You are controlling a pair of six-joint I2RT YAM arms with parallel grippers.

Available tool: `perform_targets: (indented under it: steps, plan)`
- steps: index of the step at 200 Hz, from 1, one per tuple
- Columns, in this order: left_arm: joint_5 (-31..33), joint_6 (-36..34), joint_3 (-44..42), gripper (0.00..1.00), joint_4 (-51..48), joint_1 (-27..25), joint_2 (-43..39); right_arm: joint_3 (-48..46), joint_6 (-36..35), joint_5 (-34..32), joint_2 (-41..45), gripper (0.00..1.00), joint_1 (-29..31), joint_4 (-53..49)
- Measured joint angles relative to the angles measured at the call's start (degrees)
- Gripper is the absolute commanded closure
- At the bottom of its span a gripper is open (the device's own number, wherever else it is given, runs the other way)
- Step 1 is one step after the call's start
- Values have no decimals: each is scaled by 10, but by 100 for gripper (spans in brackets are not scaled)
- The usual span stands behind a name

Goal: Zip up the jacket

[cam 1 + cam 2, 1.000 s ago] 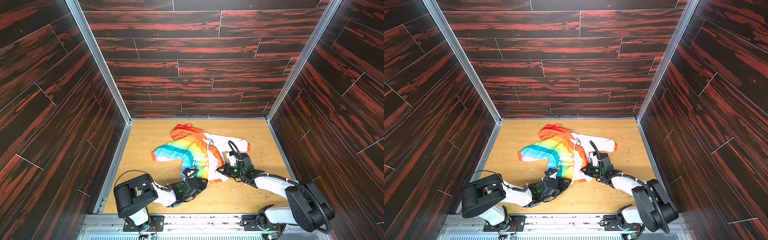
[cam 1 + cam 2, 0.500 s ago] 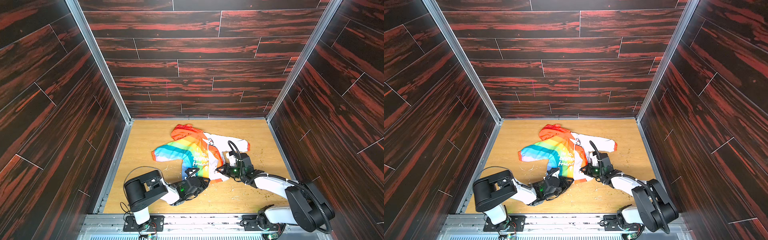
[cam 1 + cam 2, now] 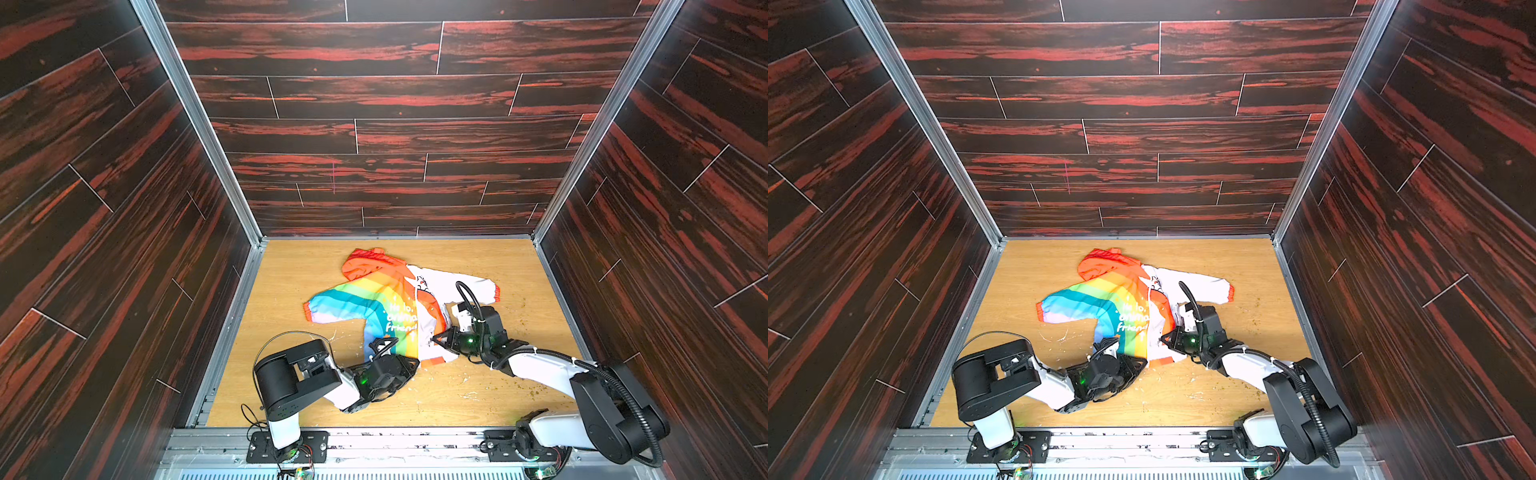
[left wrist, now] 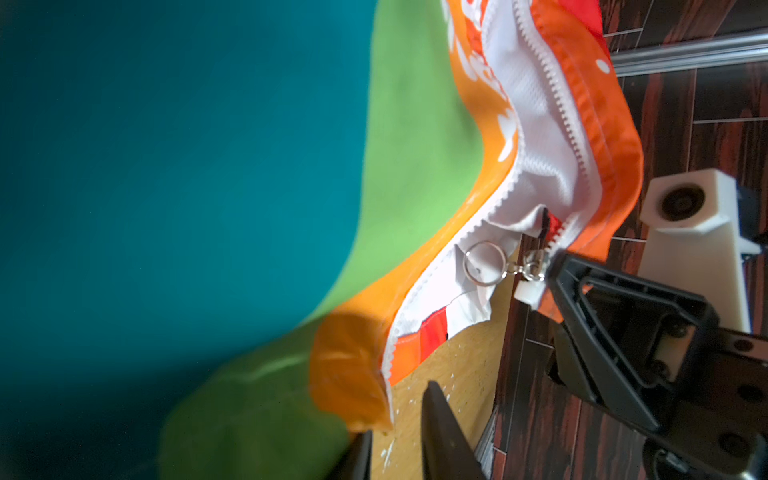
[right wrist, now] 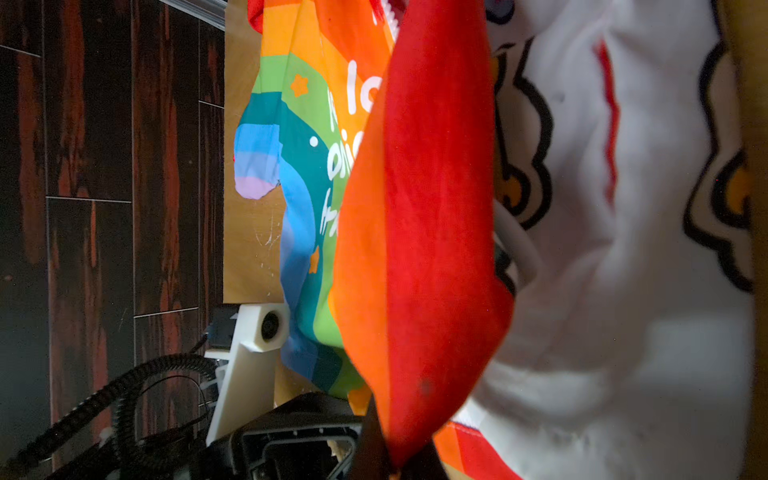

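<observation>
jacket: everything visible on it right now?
The jacket is small, hooded, of thin smooth-looking fabric, lying spread out and unzipped on the wooden table, orange hood toward the back wall. One half is rainbow-striped with white lettering, the other white with cartoon prints; cuffs orange-red. The teeth of the white zipper stand apart; a metal ring pull hangs near the hem. The right pincer is shut on the orange-red front edge there; the left pincer, jaws slightly apart, sits at the rainbow hem corner.

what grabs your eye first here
The rainbow-and-white jacket jumps out, spread on the light wooden table between dark red-streaked walls. At its lower hem the right gripper pinches the orange trim while the left gripper sits open beside the unjoined zipper.
</observation>
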State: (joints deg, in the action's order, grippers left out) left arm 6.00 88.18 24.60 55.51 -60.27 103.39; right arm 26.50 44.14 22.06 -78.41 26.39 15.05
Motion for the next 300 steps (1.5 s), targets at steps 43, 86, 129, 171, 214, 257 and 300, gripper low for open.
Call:
perform_targets:
  steps: [43, 86, 129, 171, 214, 257, 300]
  plan:
    - [-4, -1, 0, 81, 12, 2, 13, 0, 0, 0, 0, 100, 0, 0]
    - [-11, 0, 0, 88, 16, 3, 17, 0, 0, 0, 0, 100, 0, 0]
    - [-23, -13, 1, 100, 24, 12, 18, 0, -3, -1, 17, 100, 0, -16]
    - [-47, -54, 3, 100, -3, 54, -35, 23, -23, -8, 66, 100, 0, -64]
    - [-39, -167, 97, 100, -207, 79, -201, 68, -60, -28, 119, 100, 0, -89]
    - [29, -275, 202, 100, -424, 93, -317, 83, -97, 7, 138, 100, 0, -61]
    - [68, -401, 180, 100, -443, 98, -352, 105, -103, 49, 136, 100, 0, -48]
